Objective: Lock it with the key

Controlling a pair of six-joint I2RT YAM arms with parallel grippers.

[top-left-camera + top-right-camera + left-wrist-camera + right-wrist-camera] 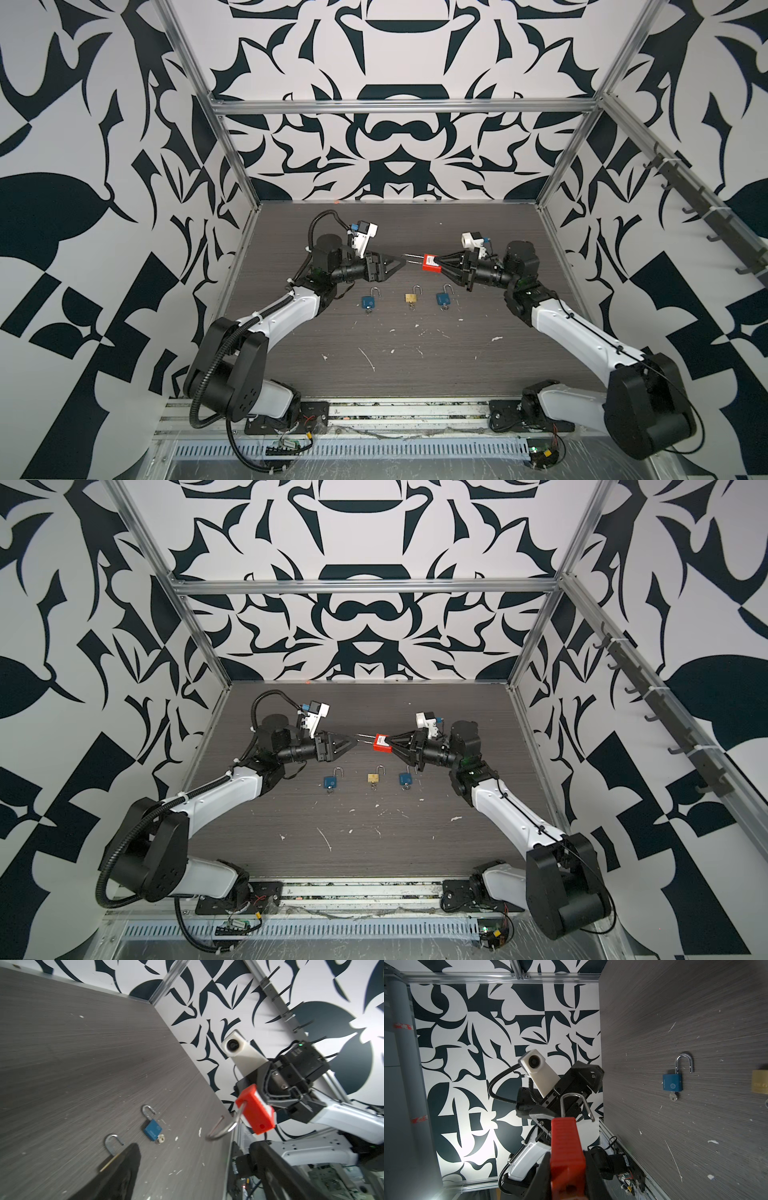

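A red padlock [430, 264] [256, 1111] hangs above the table with my right gripper [437, 264] [566, 1157] shut on its body. Its open steel shackle [224, 1130] [575, 1097] points left at my left gripper [402, 261] [197, 1145]. That gripper is open, with its fingers [124, 1167] wide apart, and the shackle's bend lies just off the fingertips. I cannot tell whether they touch. The padlock's keyhole end faces the right wrist camera, and no key shows in it.
Three open padlocks lie in a row on the grey table [415, 353] below the grippers. They are a blue padlock [369, 300], a brass padlock [411, 297] and a second blue padlock [444, 298]. A small key [673, 1097] sticks out of a blue one. Patterned walls enclose the table.
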